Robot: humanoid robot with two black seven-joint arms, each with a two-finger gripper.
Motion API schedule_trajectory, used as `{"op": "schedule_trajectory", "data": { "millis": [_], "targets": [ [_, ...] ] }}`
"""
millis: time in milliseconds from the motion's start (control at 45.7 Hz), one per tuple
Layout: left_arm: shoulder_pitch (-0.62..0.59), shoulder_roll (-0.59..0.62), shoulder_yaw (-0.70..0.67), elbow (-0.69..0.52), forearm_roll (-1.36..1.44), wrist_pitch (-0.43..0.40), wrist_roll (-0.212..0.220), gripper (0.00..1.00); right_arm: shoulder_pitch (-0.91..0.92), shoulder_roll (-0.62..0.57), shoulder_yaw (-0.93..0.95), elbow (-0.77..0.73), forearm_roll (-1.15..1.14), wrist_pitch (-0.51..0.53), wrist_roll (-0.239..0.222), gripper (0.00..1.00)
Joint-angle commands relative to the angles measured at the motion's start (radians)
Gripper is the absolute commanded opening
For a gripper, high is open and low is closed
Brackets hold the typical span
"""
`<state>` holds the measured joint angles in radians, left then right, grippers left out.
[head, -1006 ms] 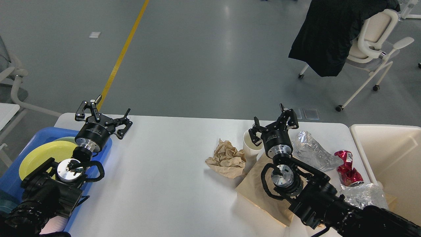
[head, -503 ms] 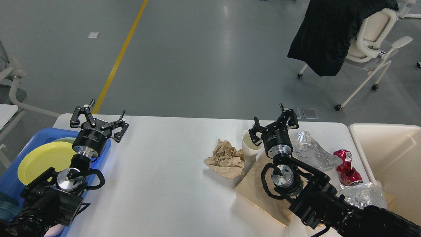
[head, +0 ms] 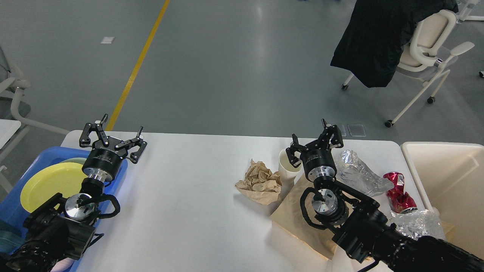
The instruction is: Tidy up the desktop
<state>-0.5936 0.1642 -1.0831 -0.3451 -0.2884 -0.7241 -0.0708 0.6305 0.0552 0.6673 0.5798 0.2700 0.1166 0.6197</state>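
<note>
The white desktop (head: 189, 189) fills the lower view. On its right half lie a crumpled brown paper ball (head: 261, 181), a white paper cup (head: 286, 166), a flat brown paper bag (head: 293, 219), crumpled clear plastic (head: 357, 172), a crushed red can (head: 399, 192) and crumpled foil (head: 416, 223). My right gripper (head: 314, 141) is open and empty, just above and behind the cup. My left gripper (head: 112, 136) is open and empty, over the desktop's far left corner beside the blue tray (head: 45, 156).
The blue tray at the left holds a yellow plate (head: 49, 181). A cream rectangular bin (head: 450, 181) stands off the desktop's right edge. A white chair (head: 427, 49) with a black jacket is on the floor behind. Another white chair (head: 15, 98) stands far left.
My left gripper has moved a little to the left and nearer the tray over the last second. The right arm and the litter have not moved.
</note>
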Motion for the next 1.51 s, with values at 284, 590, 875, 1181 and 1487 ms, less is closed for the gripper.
{"op": "schedule_trajectory", "data": {
  "millis": [284, 590, 875, 1181, 1487],
  "targets": [
    [0.000, 0.000, 0.000, 0.000, 0.000, 0.000, 0.000, 1.00, 0.000, 0.000, 0.000, 0.000, 0.000, 0.000, 0.000, 1.00],
    [0.000, 0.000, 0.000, 0.000, 0.000, 0.000, 0.000, 1.00, 0.050, 0.038, 0.003, -0.073, 0.006, -0.021, -0.006, 1.00],
    [0.002, 0.000, 0.002, 0.000, 0.002, -0.003, 0.000, 1.00, 0.280, 0.064, -0.050, -0.193, 0.014, -0.034, -0.009, 1.00],
    [0.002, 0.000, 0.003, 0.000, 0.002, -0.003, 0.000, 1.00, 0.589, 0.012, -0.437, -0.431, 0.014, -0.032, -0.009, 1.00],
    [0.000, 0.000, 0.003, 0.000, 0.002, -0.003, 0.000, 1.00, 0.710, -0.078, -0.808, -0.442, 0.011, -0.017, -0.009, 1.00]
  ]
}}
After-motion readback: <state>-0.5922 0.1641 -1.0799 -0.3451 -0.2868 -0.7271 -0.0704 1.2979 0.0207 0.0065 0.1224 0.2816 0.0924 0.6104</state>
